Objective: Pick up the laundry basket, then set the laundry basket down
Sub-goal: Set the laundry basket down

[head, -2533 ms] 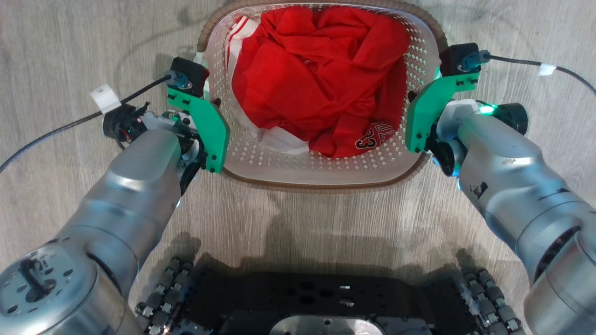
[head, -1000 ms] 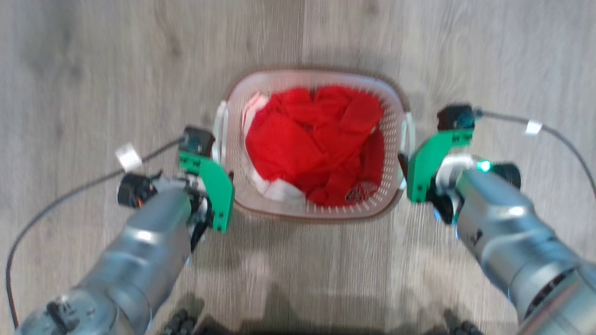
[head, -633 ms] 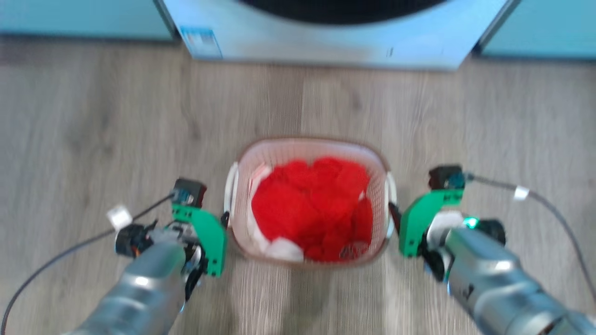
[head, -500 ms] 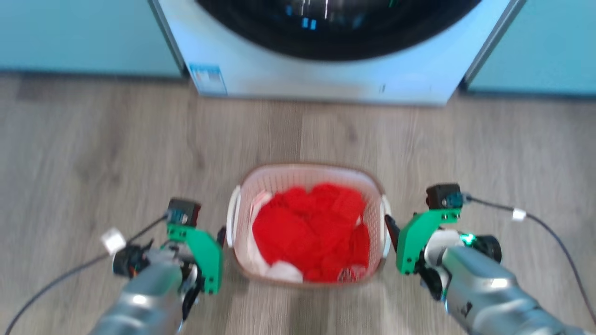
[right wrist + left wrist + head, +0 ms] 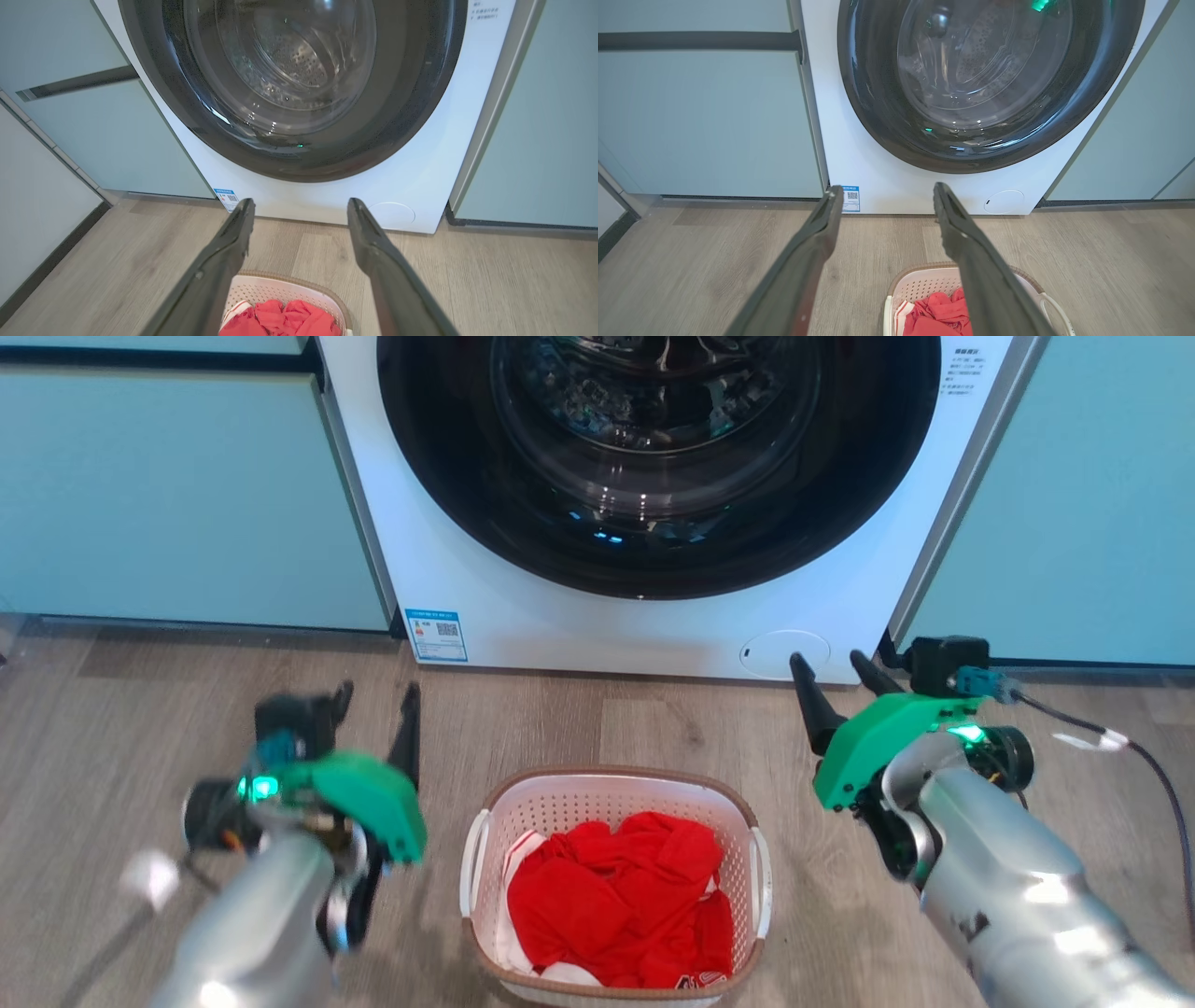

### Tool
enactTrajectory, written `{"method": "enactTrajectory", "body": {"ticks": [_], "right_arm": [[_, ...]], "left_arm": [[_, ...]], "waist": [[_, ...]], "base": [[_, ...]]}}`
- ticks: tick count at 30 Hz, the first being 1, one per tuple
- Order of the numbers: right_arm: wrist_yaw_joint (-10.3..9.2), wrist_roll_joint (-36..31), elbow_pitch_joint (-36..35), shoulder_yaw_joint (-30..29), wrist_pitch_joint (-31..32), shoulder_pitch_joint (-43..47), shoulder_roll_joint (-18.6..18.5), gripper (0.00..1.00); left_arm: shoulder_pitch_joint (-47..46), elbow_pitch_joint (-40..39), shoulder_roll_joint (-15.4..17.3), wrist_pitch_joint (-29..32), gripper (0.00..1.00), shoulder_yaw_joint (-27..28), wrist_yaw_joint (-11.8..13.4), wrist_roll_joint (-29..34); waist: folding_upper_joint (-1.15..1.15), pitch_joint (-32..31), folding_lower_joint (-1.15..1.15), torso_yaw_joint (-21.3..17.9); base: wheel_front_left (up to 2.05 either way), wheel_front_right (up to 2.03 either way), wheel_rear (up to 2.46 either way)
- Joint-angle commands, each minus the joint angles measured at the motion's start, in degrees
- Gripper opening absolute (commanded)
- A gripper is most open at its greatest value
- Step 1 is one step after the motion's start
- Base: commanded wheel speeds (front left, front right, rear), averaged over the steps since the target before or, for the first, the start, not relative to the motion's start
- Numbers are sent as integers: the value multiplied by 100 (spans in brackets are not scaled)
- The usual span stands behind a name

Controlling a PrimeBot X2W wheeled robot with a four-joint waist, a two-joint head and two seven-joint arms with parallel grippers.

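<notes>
The laundry basket [image 5: 611, 776] is sitting on the floor [image 5: 597, 723], holding crumpled red clothing [image 5: 621, 910]. The left gripper [image 5: 377, 694] and right gripper [image 5: 826, 663] are gaping, empty.

Nothing legible; washing machine [image 5: 597, 635] front has a blue-edged sticker [image 5: 436, 635] with a QR code at 7 o'clock, print too small; fine print [image 5: 971, 371] at 2 o'clock, unreadable.
</notes>
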Motion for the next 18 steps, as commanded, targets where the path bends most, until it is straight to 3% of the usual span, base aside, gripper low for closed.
{"method": "enactTrajectory", "body": {"ticks": [1, 5, 10, 18], "right_arm": [[40, -297, -341, -172, -76, 201, 24, 100], [40, -1272, -1338, -1083, -76, 716, 115, 100], [40, -2240, -2684, -1836, -77, 1446, 341, 100], [40, -2900, -4123, -2450, -77, 2504, 525, 100]], "left_arm": [[83, -385, 148, -70, 100, 439, 44, 249], [675, -1491, 0, -70, 100, 1414, 14, 1124], [1281, -2631, -478, -70, 100, 2480, -252, 1941], [2119, -3201, -1068, -71, 100, 3341, -929, 2501]], "waist": [[0, -29, 1, -9], [0, -81, 1, -14], [0, -71, 1, -15], [0, -44, 1, -78]], "base": [[0, 0, 0], [0, 0, 0], [0, 0, 0], [0, 0, 0]]}}
